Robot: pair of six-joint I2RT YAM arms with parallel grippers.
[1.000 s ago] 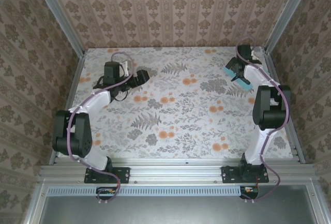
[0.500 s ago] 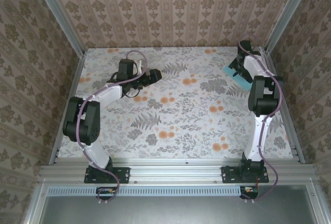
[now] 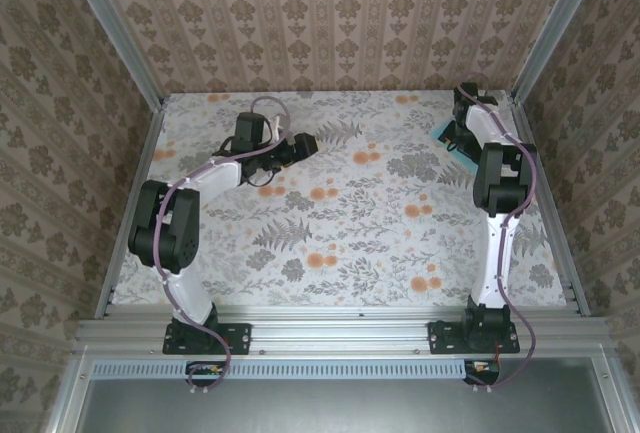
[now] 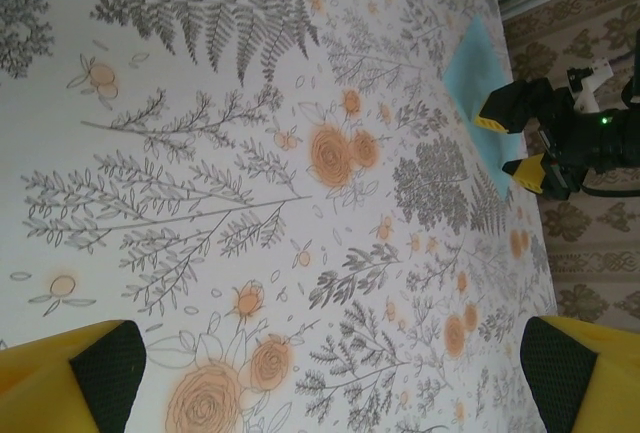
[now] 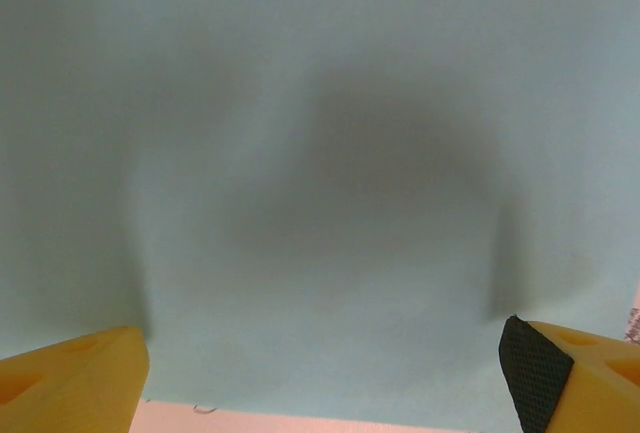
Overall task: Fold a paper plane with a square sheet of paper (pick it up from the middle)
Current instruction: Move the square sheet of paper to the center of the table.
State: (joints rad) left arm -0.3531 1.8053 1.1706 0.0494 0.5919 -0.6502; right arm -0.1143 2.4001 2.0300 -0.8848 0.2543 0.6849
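Saw the sheet lying flat, turquoise side up, at the far right of the table. Found the right gripper poised low over its middle, jaws spread wide with a fingertip toward each side of the paper and nothing gripped; could not tell whether the tips touched it. Found the left gripper well apart, over the far left-centre of the table, pointed right toward the sheet, jaws fully apart and holding nothing.
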